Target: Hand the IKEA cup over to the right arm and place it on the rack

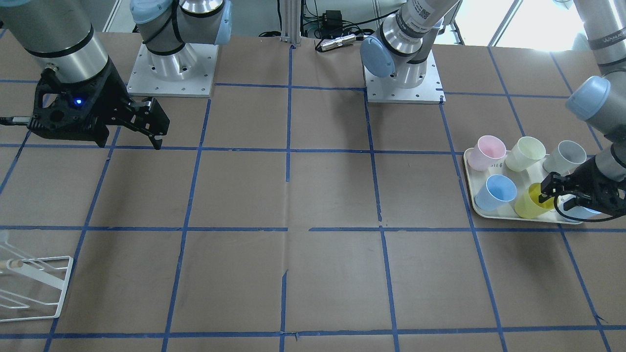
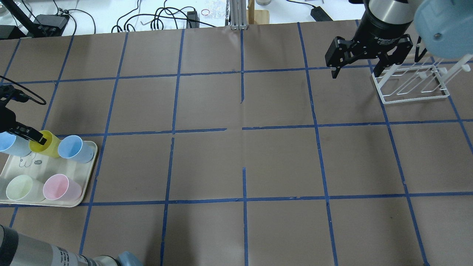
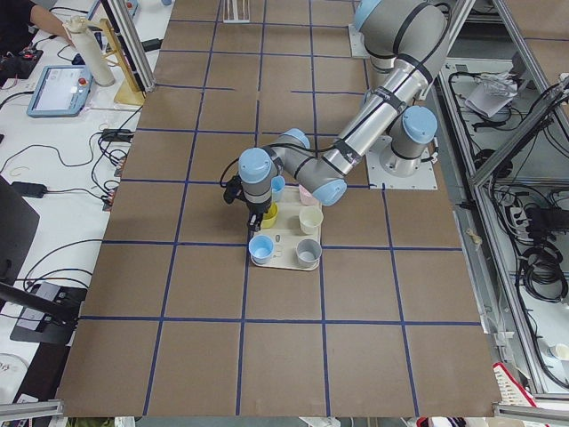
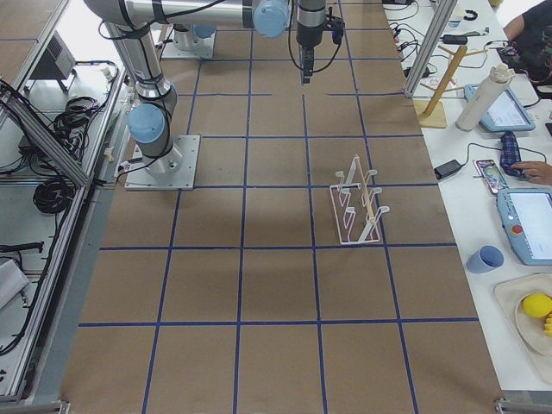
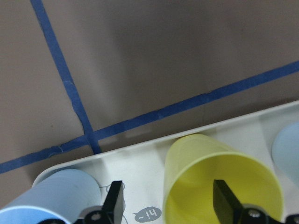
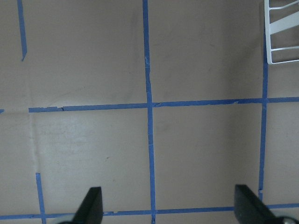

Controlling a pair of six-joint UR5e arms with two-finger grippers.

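Straddling the wall of the IKEA cup (image 5: 196, 163), the left gripper (image 5: 168, 189) is reaching down with its jaws spread wide. One finger is dipping inside the cup's mouth. The other is hanging outside it, in the gap toward a light blue cup (image 5: 56, 196). Neither finger is pressing on the yellow wall, so the pincer is gripping nothing.

The IKEA cup is standing upright, mouth up, on the cream tray (image 2: 55, 166). It is sitting in the row on the tray's far side from the robot, between two light blue cups. In the row nearer the robot, a pink cup (image 2: 61, 187) and a pale cream cup (image 2: 22, 187) are standing beside each other, and a grey cup (image 1: 566, 155) is showing at that row's end.

Across the brown table (image 1: 313, 195) with its blue tape grid, the right gripper (image 2: 356, 70) is hanging above the surface with its jaws fully apart, carrying nothing. The rack (image 2: 410, 87) is standing near it on the table, touching nothing else.
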